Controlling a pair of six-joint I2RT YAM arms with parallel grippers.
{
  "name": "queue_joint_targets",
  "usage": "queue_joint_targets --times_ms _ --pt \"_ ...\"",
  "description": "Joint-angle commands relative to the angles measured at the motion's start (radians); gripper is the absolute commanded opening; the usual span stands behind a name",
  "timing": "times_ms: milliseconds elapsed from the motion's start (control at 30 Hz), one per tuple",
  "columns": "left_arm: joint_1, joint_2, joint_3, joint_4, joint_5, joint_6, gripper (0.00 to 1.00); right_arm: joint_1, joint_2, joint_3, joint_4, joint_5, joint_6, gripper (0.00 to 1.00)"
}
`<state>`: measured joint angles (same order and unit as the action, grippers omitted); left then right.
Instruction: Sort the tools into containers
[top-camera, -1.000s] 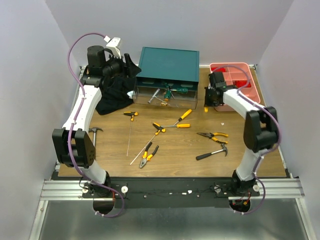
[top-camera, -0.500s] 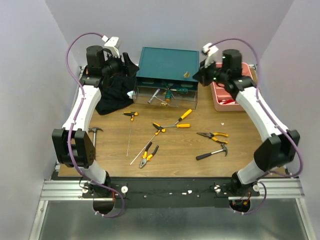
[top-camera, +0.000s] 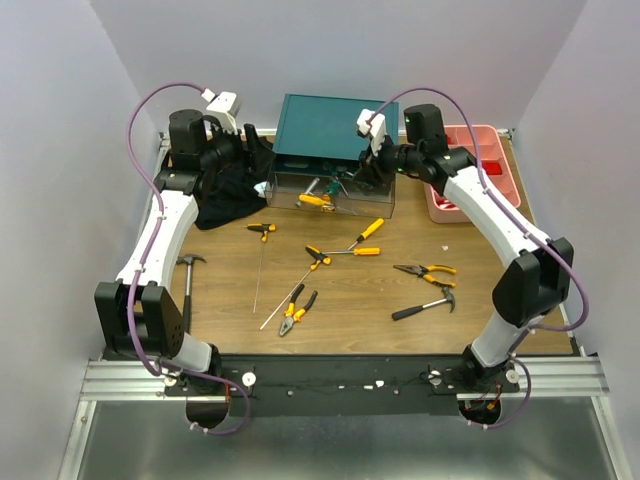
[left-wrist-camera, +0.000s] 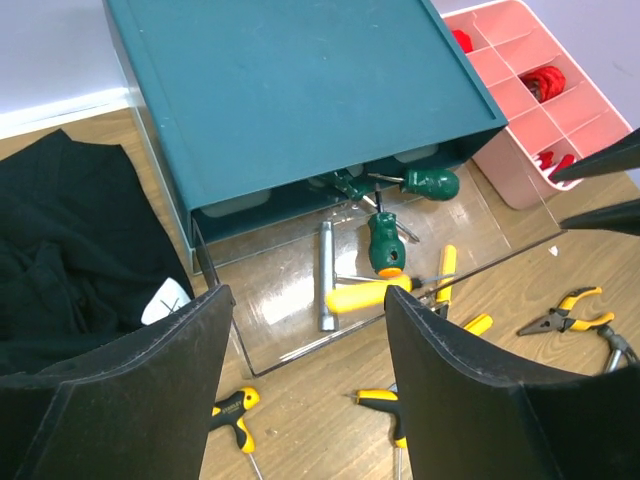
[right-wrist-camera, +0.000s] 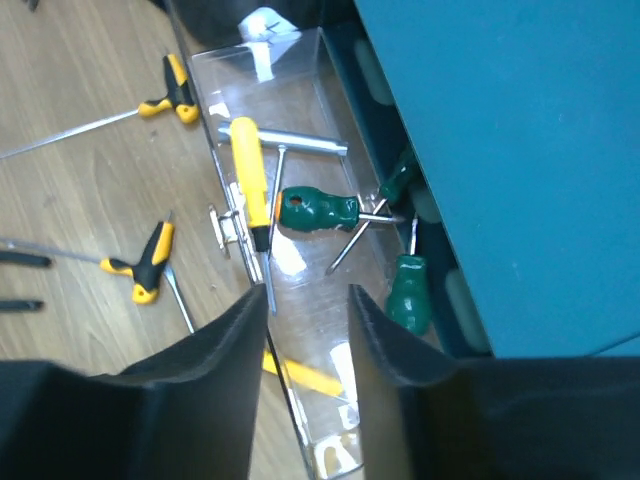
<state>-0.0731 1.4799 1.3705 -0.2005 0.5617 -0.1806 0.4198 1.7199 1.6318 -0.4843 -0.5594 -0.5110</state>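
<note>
Yellow screwdriver (right-wrist-camera: 249, 180) in clear drawer (right-wrist-camera: 290, 82), just beyond parted right gripper (right-wrist-camera: 305, 300)

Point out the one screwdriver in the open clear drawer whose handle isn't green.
The yellow-handled screwdriver, lying nearest the drawer front wall; the three green-handled screwdrivers lie further back.

No word, number or brand mark can be read anywhere in these views. The nearest thing to a label is a small white tag (left-wrist-camera: 165, 300) at the edge of the black cloth (left-wrist-camera: 70, 250), just beside the teal cabinet (left-wrist-camera: 300, 90). It bears a few thin dark strokes, too small and blurred to make out.
</note>
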Motion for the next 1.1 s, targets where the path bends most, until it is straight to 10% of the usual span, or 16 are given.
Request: queue_joint_targets --times_ms 0,300,1067 --pt "0.004 -0.026 -0.014 -0.011 -0.037 0.012 0.77 -0.001 -0.132 -0.053 -0.173 -0.156 -0.245 0.51" --pt "0.009 -0.01 0.01 -0.028 -0.101 0.02 0.83 0.057 -0.159 -0.257 -0.539 -0.263 -0.739 0.6" --pt "0.052 -0.173 -0.189 -0.039 -0.095 0.027 0.83 0.198 0.228 -0.182 -0.355 0.299 -0.701 0.54"
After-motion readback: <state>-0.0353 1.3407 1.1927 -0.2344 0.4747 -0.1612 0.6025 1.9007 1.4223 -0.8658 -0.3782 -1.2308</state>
